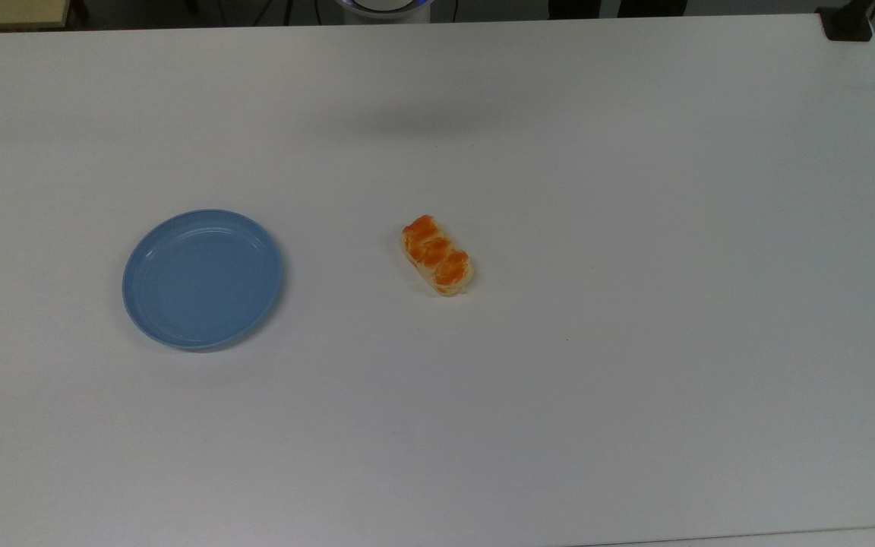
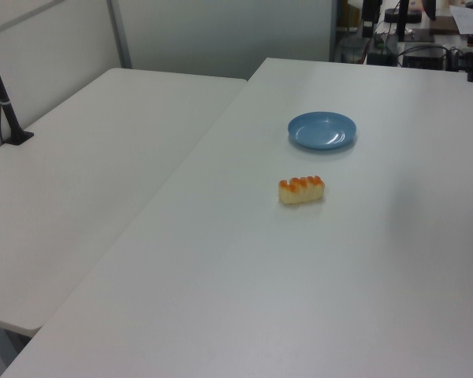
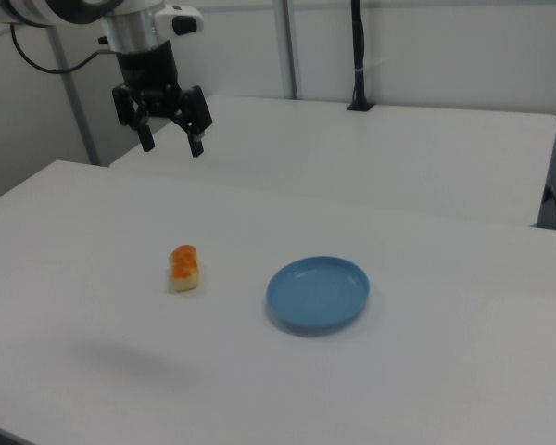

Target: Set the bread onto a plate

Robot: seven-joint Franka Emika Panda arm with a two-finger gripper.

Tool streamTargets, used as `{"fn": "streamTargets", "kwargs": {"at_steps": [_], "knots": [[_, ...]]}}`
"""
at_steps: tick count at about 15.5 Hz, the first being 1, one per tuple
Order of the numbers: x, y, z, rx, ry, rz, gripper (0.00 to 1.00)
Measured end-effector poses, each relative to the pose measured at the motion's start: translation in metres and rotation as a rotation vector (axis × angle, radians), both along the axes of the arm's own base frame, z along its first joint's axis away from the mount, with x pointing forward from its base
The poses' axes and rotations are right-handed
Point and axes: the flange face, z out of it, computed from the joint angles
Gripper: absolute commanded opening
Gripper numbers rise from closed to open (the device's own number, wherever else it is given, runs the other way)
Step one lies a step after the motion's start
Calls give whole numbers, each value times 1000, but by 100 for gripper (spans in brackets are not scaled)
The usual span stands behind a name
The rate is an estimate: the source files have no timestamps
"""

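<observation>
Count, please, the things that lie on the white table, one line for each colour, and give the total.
Light blue: 1, the round light-blue plastic plate with a shallow raised rim.
Pale cream with orange-brown top: 1, the small oblong bread bun with three glossy lobes.
Total: 2 things on the white table, lying apart from each other.

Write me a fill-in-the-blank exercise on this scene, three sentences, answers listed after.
1. The bread lies on the table, not yet on the ____.
2. The plate is light ____ in colour and holds nothing.
3. In the right view the gripper hangs above the table with its fingers ____, holding nothing.

Missing words: plate; blue; open
</observation>
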Motion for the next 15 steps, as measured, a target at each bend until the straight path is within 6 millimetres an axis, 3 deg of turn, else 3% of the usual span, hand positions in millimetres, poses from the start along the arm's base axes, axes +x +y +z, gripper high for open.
{"fn": "streamTargets", "kwargs": {"at_steps": [15], "knots": [[1, 7, 1, 7, -7, -12, 100]]}}
